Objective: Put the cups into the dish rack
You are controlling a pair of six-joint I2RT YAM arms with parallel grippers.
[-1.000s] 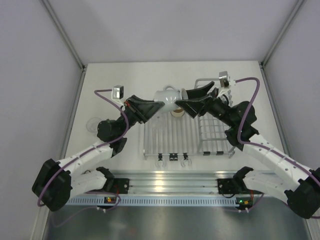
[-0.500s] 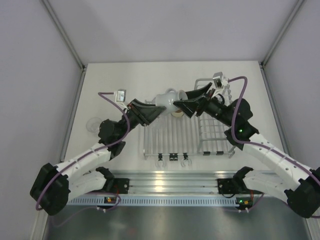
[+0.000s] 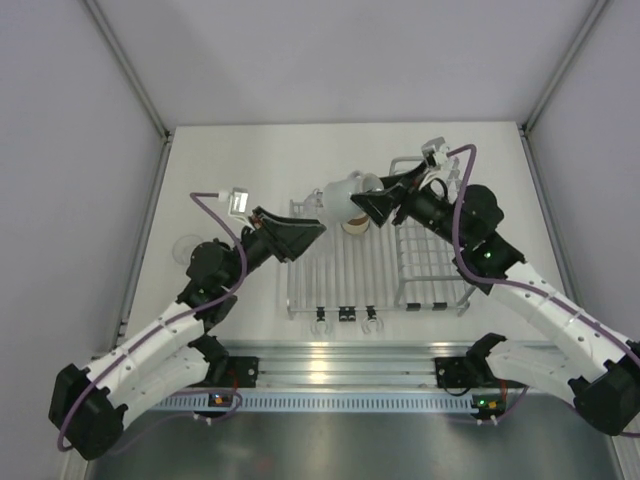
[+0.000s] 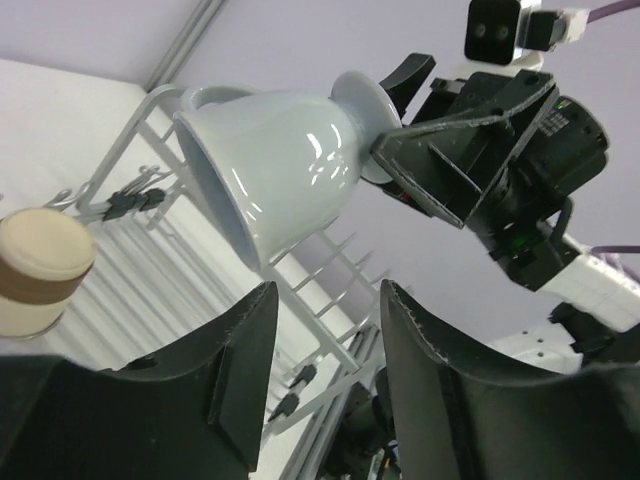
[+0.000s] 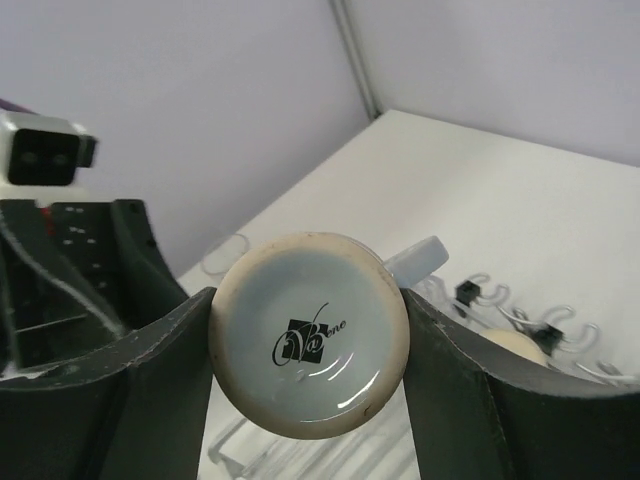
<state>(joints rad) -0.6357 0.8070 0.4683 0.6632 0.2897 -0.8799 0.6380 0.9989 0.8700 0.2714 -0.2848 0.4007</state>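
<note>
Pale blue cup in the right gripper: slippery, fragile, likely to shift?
Probably slippery: the pale blue cup shows glossy glaze highlights. Likely rigid but chip-prone; it looks ceramic. The right gripper clamps only its round foot, body sticking out sideways, so it could pivot if jolted.

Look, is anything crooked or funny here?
The pale blue cup hangs tipped on its side in the air above the dish rack, pinched at its foot by the right claw. Nothing looks spilled or broken.
</note>
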